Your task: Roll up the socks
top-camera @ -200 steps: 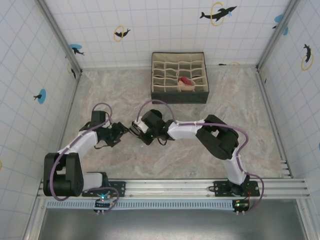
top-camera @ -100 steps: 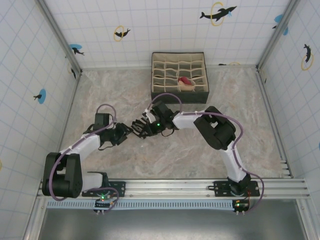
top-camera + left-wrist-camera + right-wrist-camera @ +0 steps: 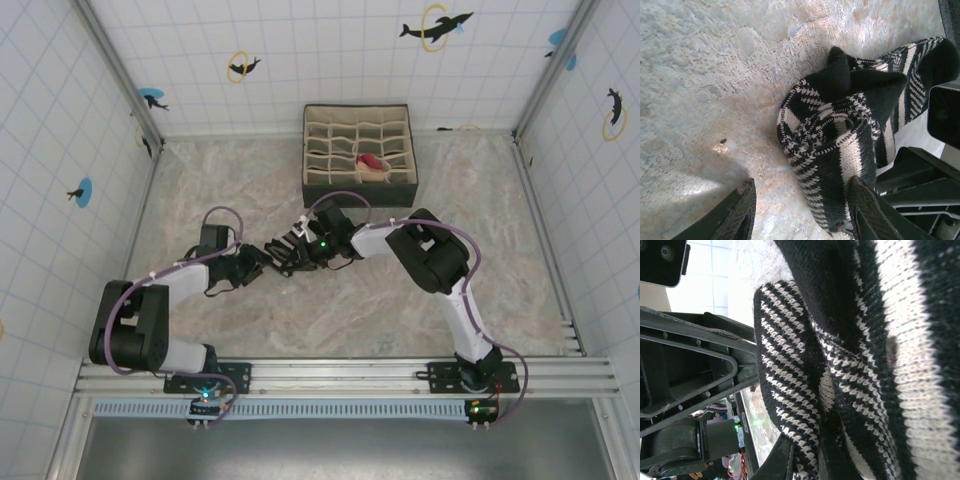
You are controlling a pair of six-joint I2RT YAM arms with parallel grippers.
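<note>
marble table first, divider box at its back, and the peach sock sits bundled in a cell, looks done. black sock lies mid-table, only half bunched. right gripper is clamped on it, left gripper has its fingers apart astride the fold. rolling and stowing remain.

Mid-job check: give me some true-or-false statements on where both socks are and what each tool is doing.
1. The black sock is bunched up on the table. True.
2. The peach sock lies beside it. False: the peach sock sits in a compartment of the box.
3. The left tool is clamped shut. False: the left tool has its fingers apart, with the black sock's edge between them.
4. The right tool is shut on the black sock. True.
</note>
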